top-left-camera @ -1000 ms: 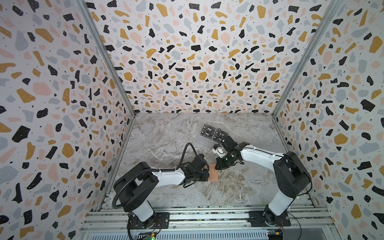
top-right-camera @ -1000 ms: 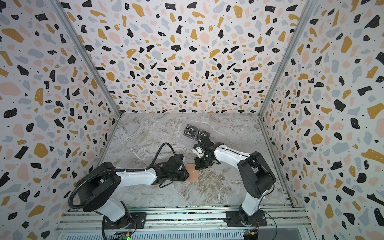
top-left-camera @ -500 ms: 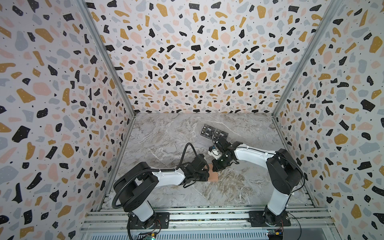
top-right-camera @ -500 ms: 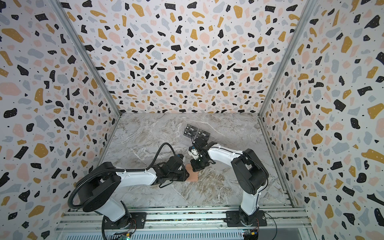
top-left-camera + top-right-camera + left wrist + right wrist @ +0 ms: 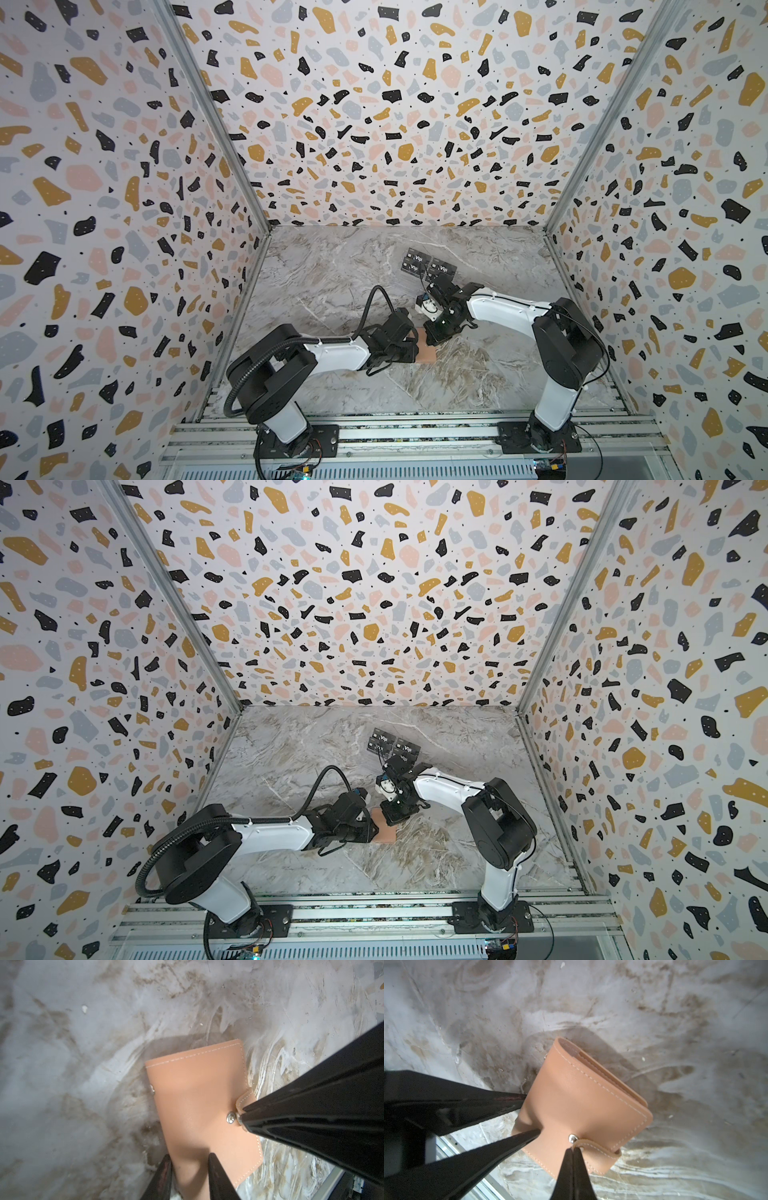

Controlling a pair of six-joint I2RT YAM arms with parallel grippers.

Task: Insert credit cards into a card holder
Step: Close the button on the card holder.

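**Card holder (image 5: 429, 355) pinned flat, strap tab (image 5: 593, 1147) pinched for opening**

In both top views: sits as a small pink patch on the marble floor (image 5: 316, 291), toward the front, in front of the black cards (image 5: 415, 268) marked Vip and apart from them. Meets the left gripper (image 5: 414, 352) on one side and the right gripper (image 5: 431, 340) on the other, both arms reaching in low. Shows no gold credit cards anywhere.

From the left wrist: lies closed, cover up, stitching along the edges. Carries the left gripper's tips at the side away from the strap, jaws parted only narrowly, pink cover showing between them. Clamps nothing, by the look of it. Probably serves as a weight, steadying the holder against dragging under a tug. Shows the snap stud (image 5: 230, 1119) bare, the tab already off it.

From the right wrist: has the right gripper's jaws closed tight on the free end of the strap tab, raised just beside the stud. Points to the step in hand: peeling the cover back to reach the sleeves, hidden for now. Calls for a pull up and away from the pinned side, gentle enough to avoid slipping the holder out from under the left tips. Leaves every card still to go in.
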